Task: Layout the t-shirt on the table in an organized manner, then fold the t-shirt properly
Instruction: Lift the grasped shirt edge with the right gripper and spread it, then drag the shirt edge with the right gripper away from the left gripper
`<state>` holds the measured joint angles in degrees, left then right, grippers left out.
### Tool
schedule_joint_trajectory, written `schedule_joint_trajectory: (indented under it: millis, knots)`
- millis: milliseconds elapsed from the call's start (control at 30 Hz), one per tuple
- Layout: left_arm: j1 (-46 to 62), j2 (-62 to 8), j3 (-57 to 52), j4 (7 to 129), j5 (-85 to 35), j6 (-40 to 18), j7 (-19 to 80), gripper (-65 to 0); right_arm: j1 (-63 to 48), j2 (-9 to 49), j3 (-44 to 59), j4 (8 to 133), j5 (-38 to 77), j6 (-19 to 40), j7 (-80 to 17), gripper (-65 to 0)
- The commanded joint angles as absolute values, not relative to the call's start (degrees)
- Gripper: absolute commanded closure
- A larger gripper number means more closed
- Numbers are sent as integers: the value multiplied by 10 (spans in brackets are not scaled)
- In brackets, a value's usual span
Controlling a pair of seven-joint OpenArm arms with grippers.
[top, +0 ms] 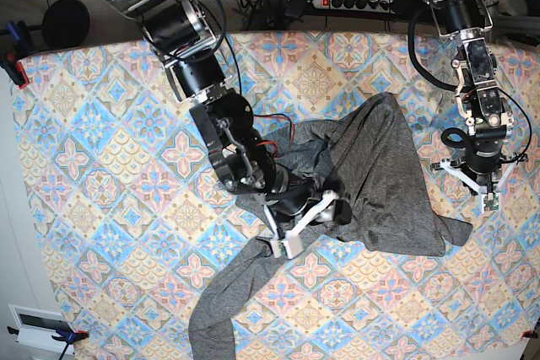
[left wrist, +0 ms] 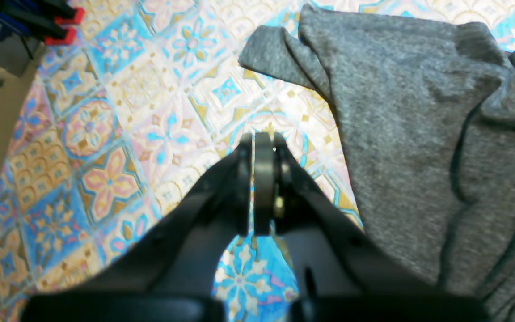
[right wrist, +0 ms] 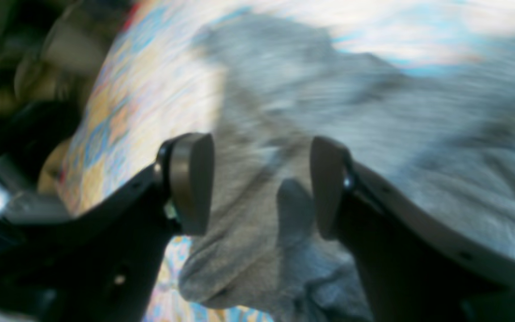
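- The surface [top: 101,124] wore a thin printed cloth of diamond tiles in pastel blue, pink and cream, each tile carrying a floral medallion, and it filled nearly the whole base view.
- The t-shirt [top: 380,183] lay on it right of centre in that view: a soft, heathered dark-grey knit, plain and unprinted, rumpled rather than flat.
- Its body ran as a broad creased slab from the upper middle down toward the lower right, and one long sleeve trailed off to the lower left, ending near the bottom edge.
- The cloth was bunched into ridges at the middle of the frame, just where the right arm reached in.
- The right tool [top: 302,223] hung over that bunched part with its two fingers spread wide; in the right wrist view, badly blurred, grey knit showed in the gap between the dull, rounded pads [right wrist: 192,183], and nothing was clamped in them.
- The left tool [left wrist: 263,143] sat at the right edge of the base view, just beside the shirt's hem; in its own view the black fingers were pressed together, empty, over bare patterned cloth.
- In that view the knit filled the right half, with dark seam lines curving down it and a folded corner at the top.
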<state>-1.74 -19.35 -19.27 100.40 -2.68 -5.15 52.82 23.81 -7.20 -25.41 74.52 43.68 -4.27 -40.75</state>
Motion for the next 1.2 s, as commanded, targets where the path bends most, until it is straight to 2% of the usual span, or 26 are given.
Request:
schedule_joint_trajectory:
  millis: [0,100,200,267,500,800,1167]
  knots:
    - [-25,-203,-195,1009,-24,-49,516,-7,262,-87,-234,749,465,-29,-390,-332]
    - [-25,-203,-195,1007,-24,-49,516,-7,262,-87,-173,739,482,-36,-388,-332]
    - [-25,-203,-196,999,-22,-49,516,-6,262,-87,-146,749,480,-94,-387,-319]
    - [-25,-203,-197,996,-21,-49,516,-6,261,-84,-142,756,480,-113,-386,-290]
    - [-25,-203,-197,996,-21,-49,516,-5,206,-65,-80,764,480,-114,-386,-155]
    - [-25,-203,-196,996,-21,-49,516,-7,142,-26,-58,779,480,-112,-388,-151]
    - [-25,-203,-194,995,-20,-49,519,-7,142,50,-57,842,483,-96,-388,-156]
